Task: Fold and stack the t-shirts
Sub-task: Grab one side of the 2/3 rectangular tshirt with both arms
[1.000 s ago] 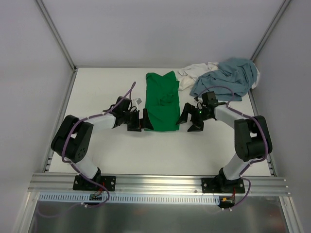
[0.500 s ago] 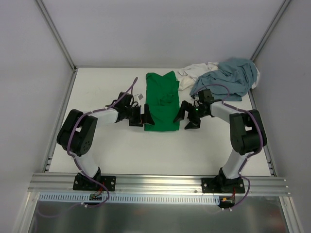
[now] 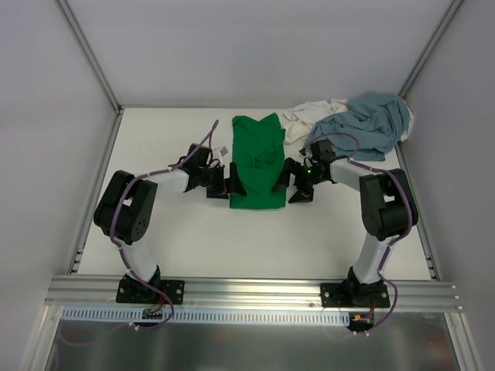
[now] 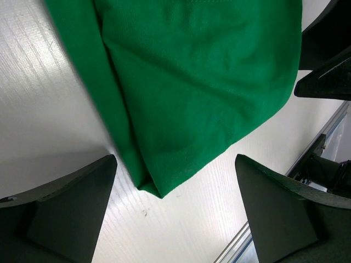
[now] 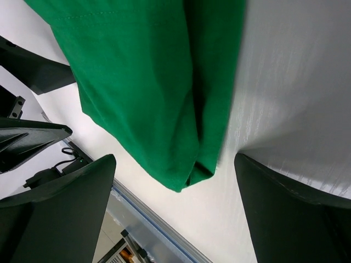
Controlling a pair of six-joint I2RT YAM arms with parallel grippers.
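Note:
A bright green t-shirt point(image 3: 257, 161) lies folded into a long strip in the middle of the table, running near to far. My left gripper point(image 3: 227, 183) stands open at the strip's near-left corner point(image 4: 155, 189), nothing between its fingers. Open too, my right gripper point(image 3: 292, 182) sits at the near-right corner point(image 5: 186, 181). Each wrist view shows that corner lying on the table between the spread fingers, untouched. A grey-blue t-shirt point(image 3: 363, 124) lies crumpled at the far right on top of a white t-shirt point(image 3: 305, 120).
Grey walls close the table at the left, back and right. An aluminium rail point(image 3: 255, 292) runs along the near edge by the arm bases.
Both grippers have moved inward and slightly farther, closing in on the green shirt's near corners from either side. The shirts have not moved.

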